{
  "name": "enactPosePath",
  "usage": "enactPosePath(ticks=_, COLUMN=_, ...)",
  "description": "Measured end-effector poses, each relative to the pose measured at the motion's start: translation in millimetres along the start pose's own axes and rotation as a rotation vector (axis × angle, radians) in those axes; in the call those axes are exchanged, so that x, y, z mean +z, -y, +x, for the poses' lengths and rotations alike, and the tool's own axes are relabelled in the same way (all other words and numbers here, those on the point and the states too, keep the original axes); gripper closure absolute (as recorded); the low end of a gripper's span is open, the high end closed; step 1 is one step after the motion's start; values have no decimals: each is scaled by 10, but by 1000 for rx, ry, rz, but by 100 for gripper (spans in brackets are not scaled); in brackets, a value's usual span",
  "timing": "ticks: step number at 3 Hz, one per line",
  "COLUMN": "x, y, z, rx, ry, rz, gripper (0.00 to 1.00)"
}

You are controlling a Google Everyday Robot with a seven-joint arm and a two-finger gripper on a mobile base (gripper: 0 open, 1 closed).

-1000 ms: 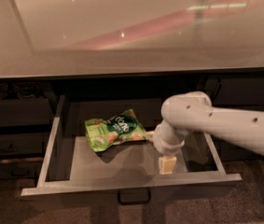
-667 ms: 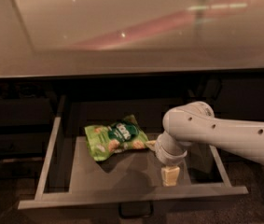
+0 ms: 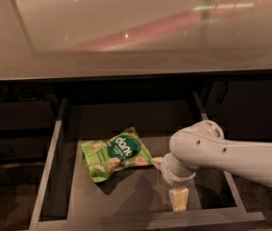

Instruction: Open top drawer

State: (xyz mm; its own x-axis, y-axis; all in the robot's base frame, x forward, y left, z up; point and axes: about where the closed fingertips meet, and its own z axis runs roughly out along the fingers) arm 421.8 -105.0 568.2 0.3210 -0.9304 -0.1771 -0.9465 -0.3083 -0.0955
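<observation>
Standing well out beneath the desk (image 3: 126, 37), top drawer (image 3: 49, 167) shows its tray, green snack bag (image 3: 116, 153) inside. Pincer (image 3: 179, 198) hangs near the front rail; it is open and empty. Opening looks essentially done.

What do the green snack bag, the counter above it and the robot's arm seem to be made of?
The green snack bag: crinkled plastic film, probably; it shines slightly. The counter: polished stone or laminate, since it mirrors lights. The arm: smooth white moulded plastic, seemingly. Its cream claw hangs inside the open top drawer, near the front.
</observation>
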Motion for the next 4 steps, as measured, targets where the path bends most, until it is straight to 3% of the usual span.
enactPosePath(ticks=1, x=-1, y=0, z=0, rx=0, ry=0, rz=0, gripper=0)
enactPosePath(ticks=2, x=-352, y=26, z=-138, rx=-15, ry=4, rz=55, gripper=0)
enactPosePath(ticks=3, x=-892, y=-5, z=-358, rx=-30, ry=-17, rz=143, gripper=0)
enactPosePath(ticks=4, x=-964, y=4, z=-365, rx=-33, ry=-29, rz=156, gripper=0)
